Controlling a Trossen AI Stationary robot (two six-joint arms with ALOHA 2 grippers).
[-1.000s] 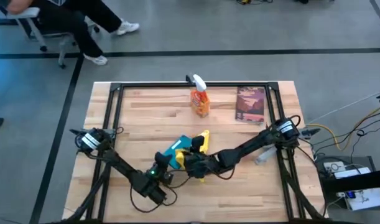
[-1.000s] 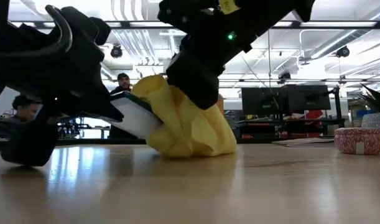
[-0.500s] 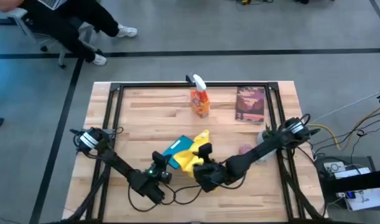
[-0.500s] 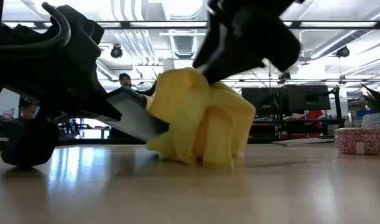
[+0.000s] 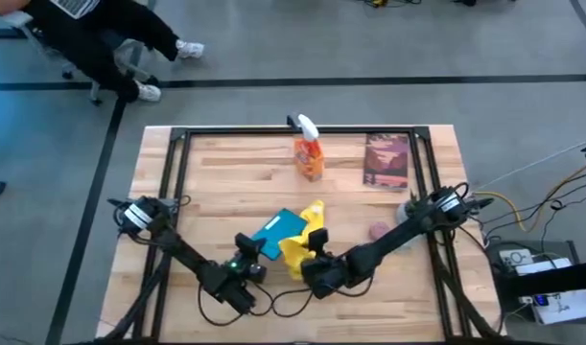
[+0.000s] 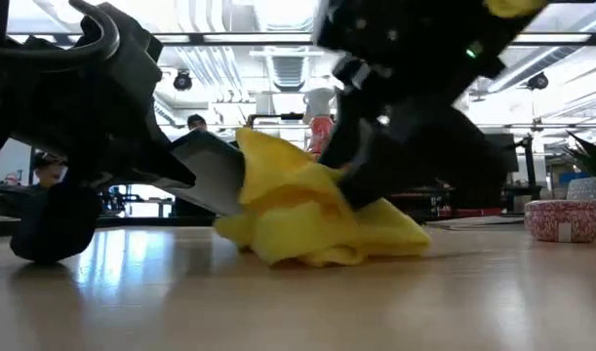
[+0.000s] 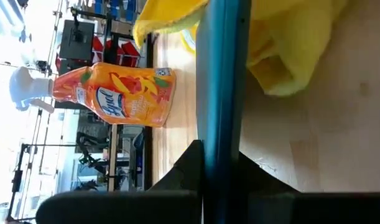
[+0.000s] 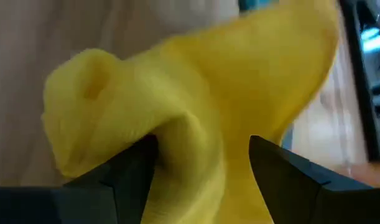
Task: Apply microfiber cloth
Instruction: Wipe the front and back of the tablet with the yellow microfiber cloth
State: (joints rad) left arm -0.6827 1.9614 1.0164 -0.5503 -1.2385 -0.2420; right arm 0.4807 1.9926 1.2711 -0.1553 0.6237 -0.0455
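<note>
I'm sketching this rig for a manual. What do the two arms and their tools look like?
Both arms are dark and slender, rising from black frame rails. The left arm has a white-labelled joint, black cables and a green light near its tool. The right arm also has a white-labelled joint; its tool has blunt black fingers.

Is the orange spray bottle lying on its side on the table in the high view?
No. The orange spray bottle stands upright near the table's far edge, white trigger on top, apart from the microfiber cloth.
</note>
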